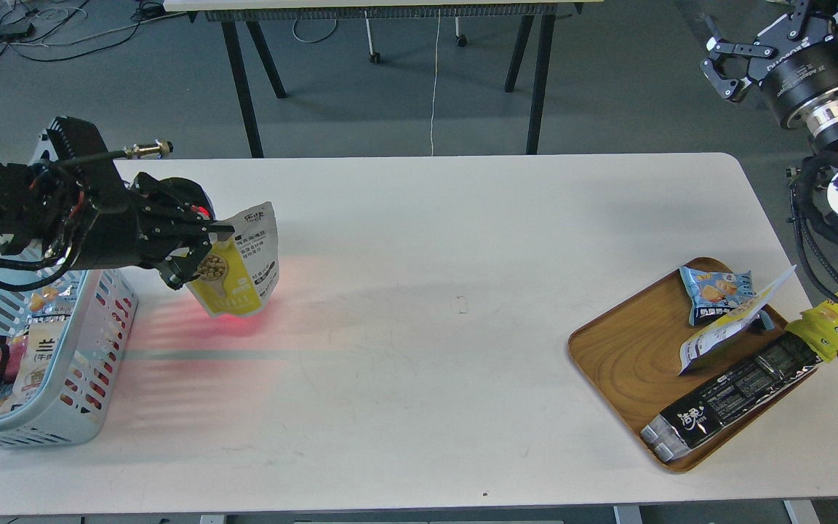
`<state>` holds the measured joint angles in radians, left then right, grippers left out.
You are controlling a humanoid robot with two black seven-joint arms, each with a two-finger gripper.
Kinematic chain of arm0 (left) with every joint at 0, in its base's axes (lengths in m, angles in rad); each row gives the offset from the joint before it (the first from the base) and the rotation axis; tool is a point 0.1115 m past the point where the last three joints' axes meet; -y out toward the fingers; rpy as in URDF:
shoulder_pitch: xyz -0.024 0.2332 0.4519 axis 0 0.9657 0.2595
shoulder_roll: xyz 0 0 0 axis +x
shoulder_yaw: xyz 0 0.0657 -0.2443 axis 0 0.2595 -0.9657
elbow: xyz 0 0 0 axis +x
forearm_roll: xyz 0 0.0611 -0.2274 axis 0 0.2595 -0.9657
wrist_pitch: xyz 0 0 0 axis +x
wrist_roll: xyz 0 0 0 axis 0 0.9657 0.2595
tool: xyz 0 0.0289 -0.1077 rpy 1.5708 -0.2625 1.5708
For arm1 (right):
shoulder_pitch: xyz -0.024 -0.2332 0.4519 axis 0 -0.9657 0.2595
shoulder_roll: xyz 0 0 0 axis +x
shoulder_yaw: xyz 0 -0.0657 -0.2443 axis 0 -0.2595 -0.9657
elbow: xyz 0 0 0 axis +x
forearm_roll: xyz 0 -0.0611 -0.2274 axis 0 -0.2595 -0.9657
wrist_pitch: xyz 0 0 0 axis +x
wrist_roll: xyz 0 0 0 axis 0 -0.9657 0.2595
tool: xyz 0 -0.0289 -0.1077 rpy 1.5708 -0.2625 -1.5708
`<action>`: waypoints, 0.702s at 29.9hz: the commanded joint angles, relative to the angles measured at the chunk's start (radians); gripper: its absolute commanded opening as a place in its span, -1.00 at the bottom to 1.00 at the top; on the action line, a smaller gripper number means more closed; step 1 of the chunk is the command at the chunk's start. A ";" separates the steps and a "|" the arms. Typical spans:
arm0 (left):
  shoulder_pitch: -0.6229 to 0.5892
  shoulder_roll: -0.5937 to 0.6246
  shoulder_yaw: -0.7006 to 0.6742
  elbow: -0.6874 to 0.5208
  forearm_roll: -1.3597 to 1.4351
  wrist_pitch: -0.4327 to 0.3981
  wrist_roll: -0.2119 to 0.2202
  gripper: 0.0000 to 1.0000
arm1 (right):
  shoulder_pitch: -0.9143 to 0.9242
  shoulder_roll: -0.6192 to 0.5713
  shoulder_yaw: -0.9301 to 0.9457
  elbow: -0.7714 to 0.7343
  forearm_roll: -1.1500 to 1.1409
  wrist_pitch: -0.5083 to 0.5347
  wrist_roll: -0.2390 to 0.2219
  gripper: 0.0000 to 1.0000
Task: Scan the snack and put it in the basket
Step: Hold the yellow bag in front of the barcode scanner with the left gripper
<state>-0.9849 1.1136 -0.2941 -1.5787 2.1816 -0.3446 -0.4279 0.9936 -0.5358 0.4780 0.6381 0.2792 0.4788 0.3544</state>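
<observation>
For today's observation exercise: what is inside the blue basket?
The basket holds several snack packets, pale and silvery ones showing; the left arm hides its upper part, so a full count is impossible.

Colours and patterns on the white table (419, 364).
Centre left: snack (241, 266), silvery-white above, yellow below, with a round beige nut picture, dark text and a red glow at its base. Lower left: light blue slotted basket (62, 407). Right: brown wood-grain tray (623, 364) bearing a blue small bag (713, 291) and a long black packet (735, 393) with white lettering.
</observation>
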 commanded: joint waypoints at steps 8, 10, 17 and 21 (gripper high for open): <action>-0.021 -0.004 0.000 0.040 0.000 0.004 0.001 -0.99 | 0.003 -0.001 0.005 0.000 0.000 0.000 0.000 0.98; -0.021 -0.021 0.006 0.058 0.000 0.004 0.012 -0.99 | 0.003 -0.001 0.005 0.000 0.000 0.000 0.000 0.98; -0.009 -0.043 0.016 0.091 0.000 0.006 0.021 -0.99 | 0.005 -0.003 0.005 0.000 0.000 0.000 0.000 0.98; -0.009 -0.043 0.015 0.092 0.000 0.006 0.021 -0.99 | 0.005 -0.003 0.005 0.000 0.000 0.000 0.000 0.98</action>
<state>-0.9944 1.0719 -0.2787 -1.4880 2.1817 -0.3391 -0.4067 0.9986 -0.5382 0.4833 0.6381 0.2792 0.4778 0.3544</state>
